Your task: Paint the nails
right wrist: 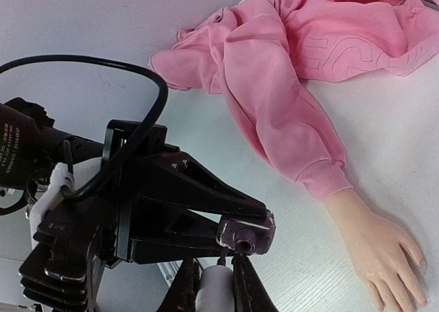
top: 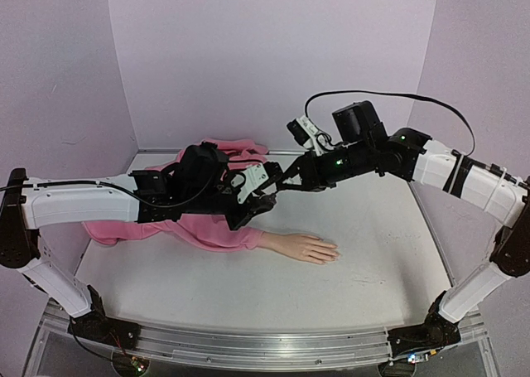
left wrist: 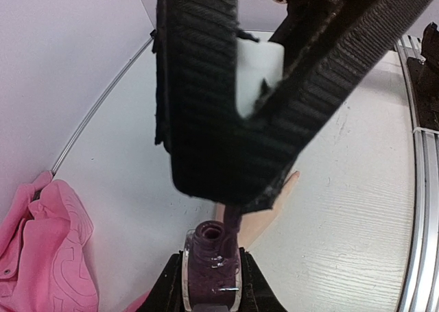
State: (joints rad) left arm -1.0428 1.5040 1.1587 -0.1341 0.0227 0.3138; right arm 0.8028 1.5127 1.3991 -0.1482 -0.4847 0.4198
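The white, faintly grained surface [top: 248, 286] carries a crumpled pink fleece hoodie [right wrist: 288, 65] with stitched lettering, 1 ribbed-cuff sleeve stretched out along it. From that cuff comes the mannequin hand [right wrist: 377, 243], smooth, pale flesh-coloured plastic, lying flat with its palm down.

Above the sleeve the 2 arms meet. The left gripper [left wrist: 211, 284], with black fingers, is pinched on a small squat glass bottle [left wrist: 206, 257] of dark purple polish, held upright with its round neck uncovered. The right gripper [right wrist: 215, 284], its long pads ribbed like black rubber, is pressed together on the blocky white cap [left wrist: 257, 72]. A thin dark brush stem [left wrist: 231, 226] hangs from the cap down into the bottle's neck.

The nails [top: 334, 253] sit at the fingertips resting on the surface, well apart from the bottle, too small to tell their colour.
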